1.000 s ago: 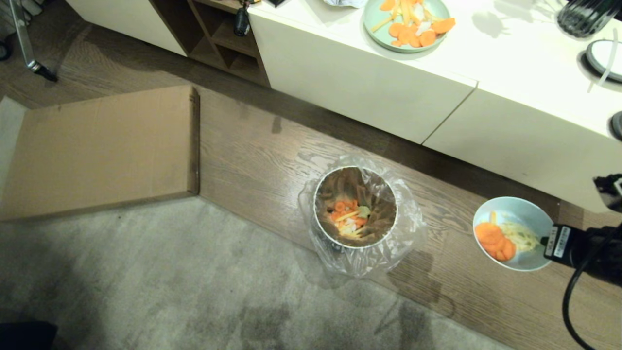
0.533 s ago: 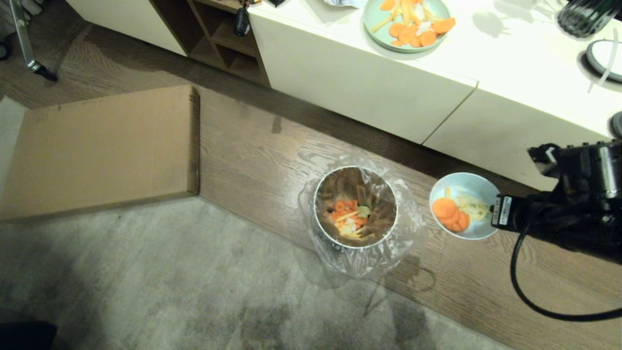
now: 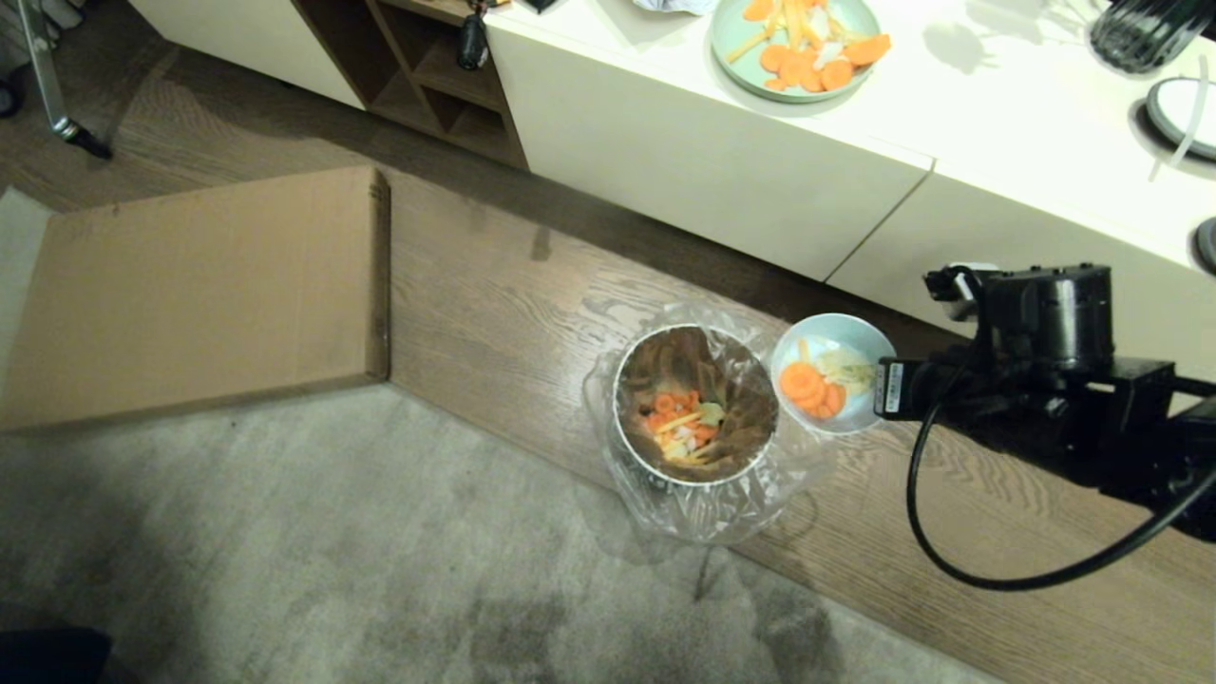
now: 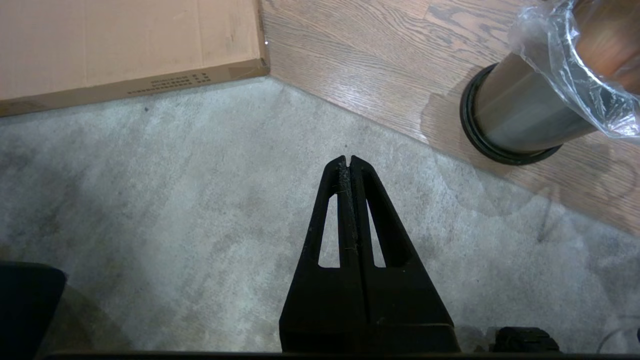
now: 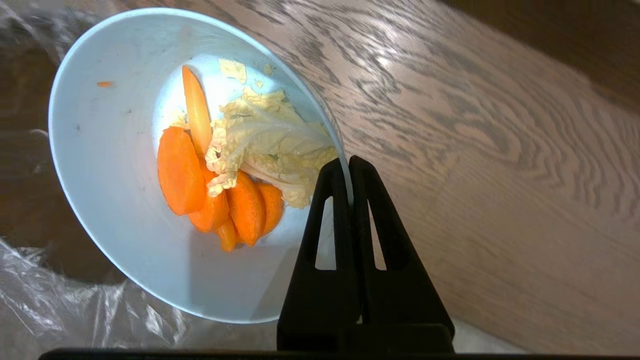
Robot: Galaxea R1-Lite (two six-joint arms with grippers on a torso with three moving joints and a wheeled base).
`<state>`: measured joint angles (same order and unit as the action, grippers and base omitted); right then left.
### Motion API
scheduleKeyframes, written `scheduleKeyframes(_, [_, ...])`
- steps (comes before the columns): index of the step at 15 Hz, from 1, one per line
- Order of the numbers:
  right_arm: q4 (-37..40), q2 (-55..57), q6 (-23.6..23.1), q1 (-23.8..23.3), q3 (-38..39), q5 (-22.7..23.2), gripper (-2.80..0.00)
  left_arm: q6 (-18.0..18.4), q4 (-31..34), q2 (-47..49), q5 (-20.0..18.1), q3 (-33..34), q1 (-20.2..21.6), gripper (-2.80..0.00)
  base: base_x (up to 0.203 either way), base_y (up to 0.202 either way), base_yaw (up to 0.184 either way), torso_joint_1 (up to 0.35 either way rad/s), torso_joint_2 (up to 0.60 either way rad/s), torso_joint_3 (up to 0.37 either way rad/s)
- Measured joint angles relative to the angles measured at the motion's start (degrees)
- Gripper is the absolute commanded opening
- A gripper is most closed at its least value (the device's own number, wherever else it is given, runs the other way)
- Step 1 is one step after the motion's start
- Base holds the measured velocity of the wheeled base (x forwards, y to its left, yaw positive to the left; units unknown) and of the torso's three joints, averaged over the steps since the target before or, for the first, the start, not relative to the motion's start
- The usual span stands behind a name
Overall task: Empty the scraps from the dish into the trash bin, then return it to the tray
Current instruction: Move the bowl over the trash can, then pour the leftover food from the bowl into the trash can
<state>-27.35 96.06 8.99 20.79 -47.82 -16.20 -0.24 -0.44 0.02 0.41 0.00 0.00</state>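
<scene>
My right gripper [image 5: 348, 162] is shut on the rim of the dish [image 3: 853, 338], a pale blue bowl [image 5: 100, 150] held in the air just right of the trash bin [image 3: 693, 404]. The scraps [image 5: 220, 180], orange carrot slices and pale cabbage bits, lie inside the dish [image 3: 819, 385]. The steel bin with its clear liner stands on the wood floor with earlier scraps at its bottom; its side [image 4: 520, 115] also shows in the left wrist view. My left gripper [image 4: 348, 161] hangs shut and empty above the carpet. The tray is out of view.
A white cabinet [image 3: 760, 180] runs along the back, with a light-green plate of carrot slices [image 3: 798, 43] on top. A flat cardboard box [image 3: 199, 285] lies on the floor at the left. Grey carpet [image 3: 332, 551] covers the near floor.
My right arm has carried the dish leftward and a little away from me, from far right of the bin to right beside its rim. The bin and left gripper have stayed put.
</scene>
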Motion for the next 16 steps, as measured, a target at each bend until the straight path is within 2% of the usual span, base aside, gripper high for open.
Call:
scheduleKeyframes(5, [-7.1, 4.0, -9.9, 2.7, -3.5, -0.2, -2.80, 0.0, 0.0, 0.0, 0.0, 0.0, 0.0, -2.80, 0.000, 0.000, 0.000, 0.000, 0.00, 0.000])
scheduleKeyframes(10, [-16.6, 7.3, -25.1, 6.1, -4.0, -0.2, -2.80, 0.0, 0.0, 0.0, 0.0, 0.0, 0.0, -2.80, 0.000, 0.000, 0.000, 0.000, 0.00, 0.000])
scheduleKeyframes(16, [-36.1, 11.6, -42.2, 8.7, -3.5, 0.2, -2.80, 0.0, 0.0, 0.0, 0.0, 0.0, 0.0, -2.80, 0.000, 0.000, 0.000, 0.000, 0.00, 0.000])
